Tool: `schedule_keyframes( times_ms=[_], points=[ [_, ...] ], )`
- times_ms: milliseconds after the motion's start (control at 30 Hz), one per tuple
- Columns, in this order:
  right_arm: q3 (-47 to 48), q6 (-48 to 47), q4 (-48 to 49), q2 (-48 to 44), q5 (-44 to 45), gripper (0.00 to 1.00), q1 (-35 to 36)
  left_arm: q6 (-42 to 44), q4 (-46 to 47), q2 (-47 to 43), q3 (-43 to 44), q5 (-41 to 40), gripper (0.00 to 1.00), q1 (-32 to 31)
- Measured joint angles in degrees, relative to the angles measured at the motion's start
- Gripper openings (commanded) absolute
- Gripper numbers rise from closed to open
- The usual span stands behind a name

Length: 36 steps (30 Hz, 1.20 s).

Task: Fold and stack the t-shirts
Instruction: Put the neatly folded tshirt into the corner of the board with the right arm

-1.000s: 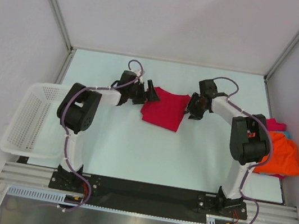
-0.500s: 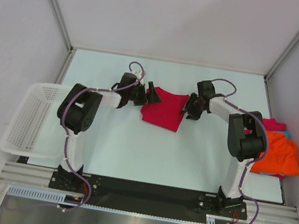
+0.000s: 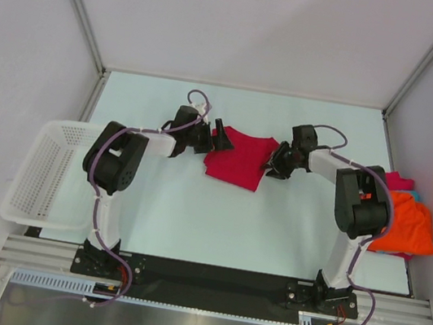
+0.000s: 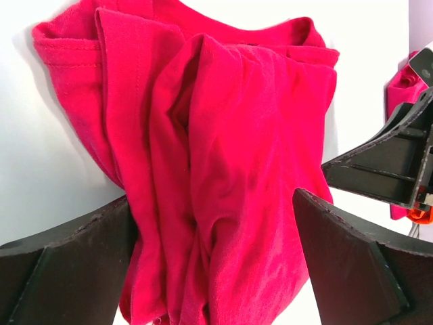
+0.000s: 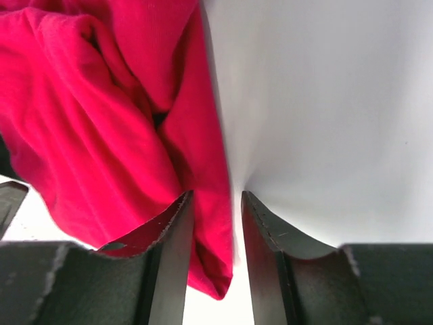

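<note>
Evidently to pinch opposite edges of the crumpled crimson cloth t-shirt [image 3: 240,158], the left tool [image 4: 213,200] gapes wide astride it while the right tool [image 5: 216,196] narrowly straddles its hem, unclamped

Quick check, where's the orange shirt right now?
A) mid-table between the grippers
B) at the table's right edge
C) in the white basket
B: the orange shirt lies heaped at the right edge of the table; the red shirt is the one mid-table.
</note>
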Motion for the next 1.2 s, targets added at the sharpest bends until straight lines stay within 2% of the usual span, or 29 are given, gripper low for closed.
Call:
schedule_keyframes(
  times_ms=[433, 700, 1200],
  points=[
    [-3.0, 3.4, 4.2, -4.7, -5.9, 0.45, -2.5, 0.3, -2.3, 0.0, 1.0, 0.0, 1.00, -0.2],
    [-3.7, 3.5, 4.8, -5.0, -6.6, 0.45, -3.8, 0.8, -2.9, 0.0, 1.3, 0.0, 1.00, -0.2],
    [-1.8, 3.3, 4.4, -3.2, -6.6, 0.48, -1.2, 1.1, -3.2, 0.0, 1.4, -0.4, 1.00, -0.3]
  ],
)
